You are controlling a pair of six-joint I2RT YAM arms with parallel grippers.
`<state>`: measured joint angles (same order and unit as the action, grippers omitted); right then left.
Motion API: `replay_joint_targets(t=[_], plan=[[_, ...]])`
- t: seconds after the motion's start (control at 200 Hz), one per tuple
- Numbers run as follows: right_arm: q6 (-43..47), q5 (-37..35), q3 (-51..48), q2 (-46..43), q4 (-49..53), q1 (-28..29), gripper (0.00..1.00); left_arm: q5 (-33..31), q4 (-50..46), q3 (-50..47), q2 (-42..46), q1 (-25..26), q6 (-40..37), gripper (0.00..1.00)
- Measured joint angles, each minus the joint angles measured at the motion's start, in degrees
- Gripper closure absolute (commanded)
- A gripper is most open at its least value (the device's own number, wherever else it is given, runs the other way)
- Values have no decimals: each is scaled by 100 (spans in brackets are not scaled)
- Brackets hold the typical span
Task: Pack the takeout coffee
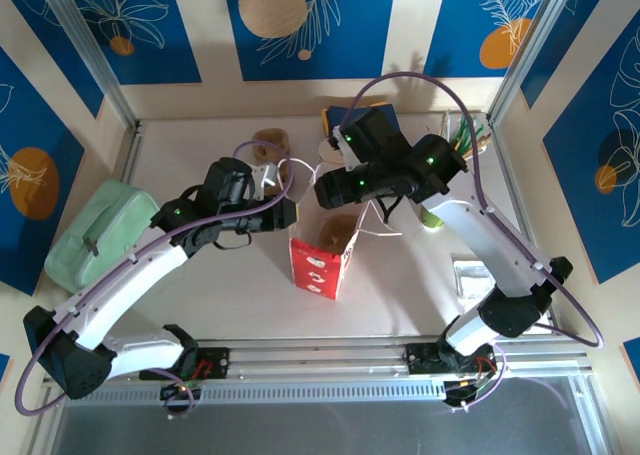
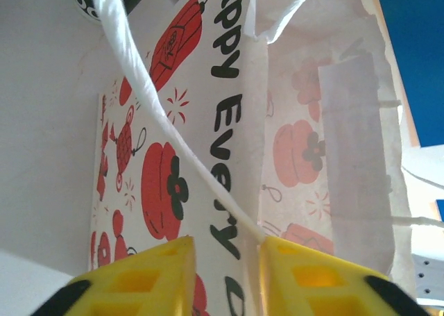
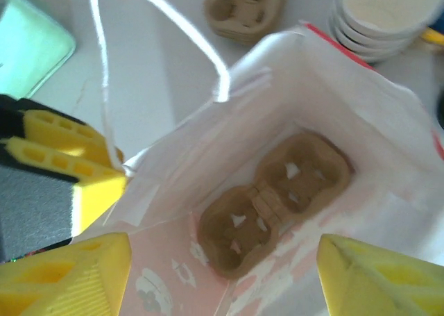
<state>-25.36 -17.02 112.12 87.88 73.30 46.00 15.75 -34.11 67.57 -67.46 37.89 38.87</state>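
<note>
The red-and-white paper bag (image 1: 322, 258) stands open at mid-table. A brown cup carrier (image 3: 274, 201) lies on its floor. My left gripper (image 1: 285, 213) is at the bag's left rim. In the left wrist view its jaws (image 2: 227, 243) stand a little apart, astride the bag wall (image 2: 229, 121), and the white cord handle (image 2: 159, 114) touches the right finger. My right gripper (image 3: 223, 250) hangs partly open over the bag's mouth and holds nothing. The takeout coffee (image 1: 432, 219) shows as a bit of lime green under my right forearm, its lid hidden.
A second brown carrier (image 1: 270, 145) lies behind the bag. A stack of white-rimmed cups (image 3: 385, 14) stands at the back middle. A pale green pouch (image 1: 100, 230) lies at the left edge. A tall wall runs along the table's back and sides.
</note>
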Motion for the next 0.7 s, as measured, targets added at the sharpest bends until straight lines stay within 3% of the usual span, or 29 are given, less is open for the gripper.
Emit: replay_joint_targets(t=[0.12,0.29,0.7], plan=[[-723,-520,240,7,614,17,28,-92,-144,59,94,0,-46,47],[-1539,-855,127,17,1084,-114,29,-382,-352,232,380,0,-234,39],[-2100,26,-404,101,680,-1032,42,-966,-616,313,785,0,-494,33]])
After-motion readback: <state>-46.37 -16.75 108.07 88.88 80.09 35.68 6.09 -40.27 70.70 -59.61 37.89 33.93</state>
